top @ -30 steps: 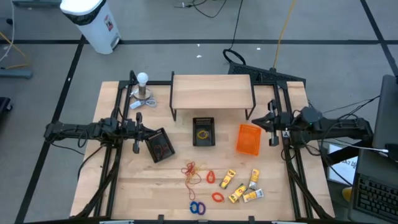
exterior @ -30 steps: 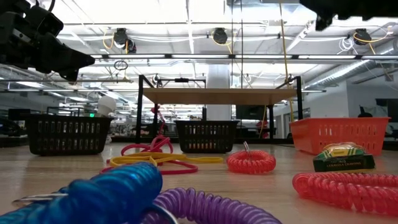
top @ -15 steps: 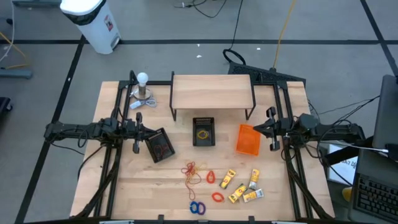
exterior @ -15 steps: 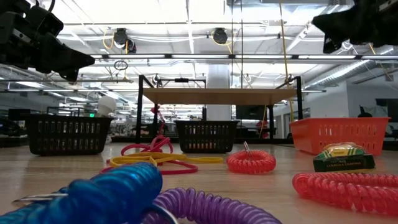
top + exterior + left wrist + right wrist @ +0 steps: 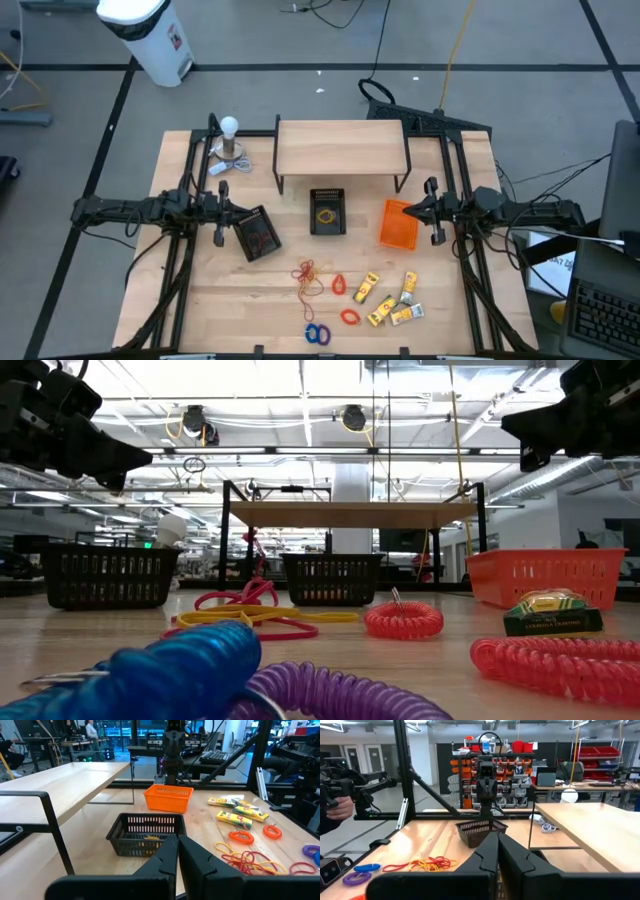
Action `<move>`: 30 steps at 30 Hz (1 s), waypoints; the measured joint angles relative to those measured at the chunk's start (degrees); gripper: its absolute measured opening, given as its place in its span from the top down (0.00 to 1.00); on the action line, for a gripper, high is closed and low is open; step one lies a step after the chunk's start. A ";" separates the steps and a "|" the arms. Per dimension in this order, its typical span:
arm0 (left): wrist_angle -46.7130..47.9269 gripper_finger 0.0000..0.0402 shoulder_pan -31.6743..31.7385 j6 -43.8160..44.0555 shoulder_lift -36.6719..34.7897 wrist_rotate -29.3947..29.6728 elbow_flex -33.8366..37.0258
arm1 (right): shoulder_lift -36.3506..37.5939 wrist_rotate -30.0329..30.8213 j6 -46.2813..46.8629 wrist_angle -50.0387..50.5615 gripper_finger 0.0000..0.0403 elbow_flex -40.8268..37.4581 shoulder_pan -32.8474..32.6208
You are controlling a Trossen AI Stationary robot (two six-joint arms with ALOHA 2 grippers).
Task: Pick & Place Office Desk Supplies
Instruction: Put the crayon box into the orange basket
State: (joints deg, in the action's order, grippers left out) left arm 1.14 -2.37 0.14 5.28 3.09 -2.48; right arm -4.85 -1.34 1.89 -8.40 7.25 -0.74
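High view looks down on the right gripper (image 5: 431,211), which hangs just beside the right edge of the orange bin (image 5: 399,224); its two fingers are pressed together and hold nothing. Across the table, the left gripper (image 5: 221,213) hangs just beside a tilted black mesh bin (image 5: 258,233), and its fingers are pressed together too, with nothing in them. A second black mesh bin (image 5: 327,211) sits in the middle, in front of a small wooden shelf (image 5: 340,148), and something yellow lies inside it. So there are three bins: two black ones and one orange one. The desk supplies lie loose on the wooden table (image 5: 450,300), nearer the front edge and well apart from both grippers. A tangle of thin rubber bands (image 5: 309,277), red, orange and yellow, lies in front of the middle bin. Two orange coil rings (image 5: 338,285) lie near it, one behind the other. Two more coil rings (image 5: 317,334), one blue and one purple, touch each other near the front edge. Four little yellow packets (image 5: 390,298) lie in a loose bunch to the right of the rings. A white bulb on a round metal base (image 5: 229,146) stands at the back left corner of the table. In the right wrist view, a person's hand (image 5: 339,808) shows at the left, just beyond the table's edge.
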 joint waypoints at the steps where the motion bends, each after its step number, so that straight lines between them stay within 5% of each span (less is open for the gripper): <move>1: -0.19 0.95 -0.02 0.00 0.02 0.00 0.00 | -0.24 0.01 0.38 -0.04 1.00 0.00 -0.01; 13: -1.33 0.95 -0.02 -0.55 0.01 0.06 0.00 | -7.23 5.58 2.19 -0.24 1.00 2.72 -0.06; 20: -1.33 0.95 0.00 0.25 0.02 0.70 0.00 | -25.67 5.72 2.44 4.68 1.00 14.77 -3.36; 30: -0.91 0.95 0.00 1.27 0.02 2.45 0.00 | -53.73 8.48 4.27 31.46 0.94 39.41 -12.94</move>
State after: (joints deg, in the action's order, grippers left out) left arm 0.24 -2.37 1.41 5.30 5.55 -2.48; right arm -58.57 7.14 6.16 23.06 46.65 -13.67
